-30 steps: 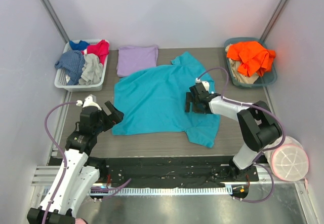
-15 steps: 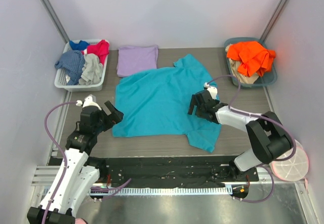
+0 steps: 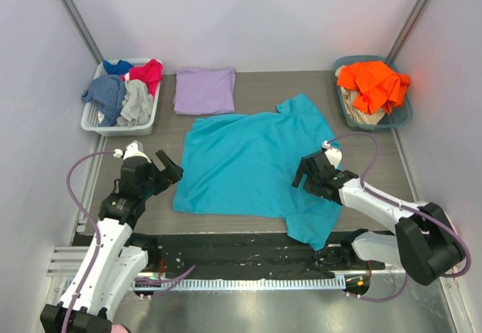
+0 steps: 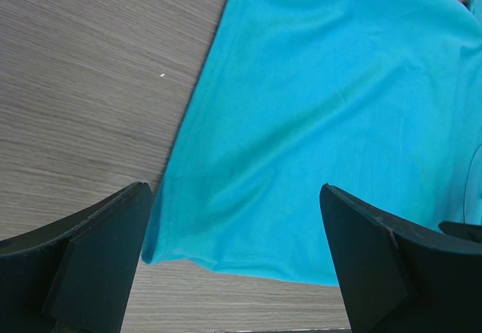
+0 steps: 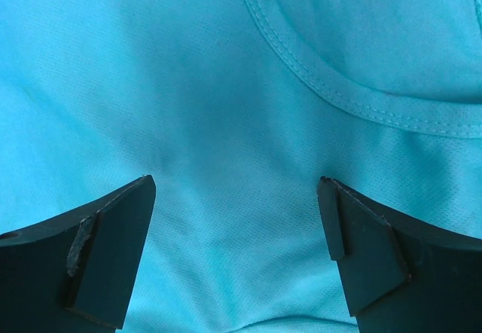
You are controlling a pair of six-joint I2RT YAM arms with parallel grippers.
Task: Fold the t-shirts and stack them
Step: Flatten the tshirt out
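Note:
The teal t-shirt (image 3: 248, 163) lies spread flat across the middle of the table, one sleeve toward the back right and the other at the near edge. The lavender t-shirt (image 3: 205, 90) rests folded behind it. My left gripper (image 3: 167, 169) hovers open just left of the teal shirt's left edge; in the left wrist view that gripper (image 4: 237, 197) frames the teal shirt (image 4: 316, 122) at its near corner. My right gripper (image 3: 303, 176) is open, low over the shirt's right side. The right wrist view shows that gripper (image 5: 237, 186) with teal cloth (image 5: 226, 84) and a stitched seam between its fingers.
A white basket (image 3: 92, 127) at the back left holds red, blue and grey garments. A teal bin (image 3: 405, 116) at the back right holds an orange garment (image 3: 373, 83). Bare wooden table (image 4: 83, 69) lies left of the shirt.
My right gripper has moved to the right and toward the near edge. The teal shirt has slid the same way and now lies flatter. The left arm has stayed put.

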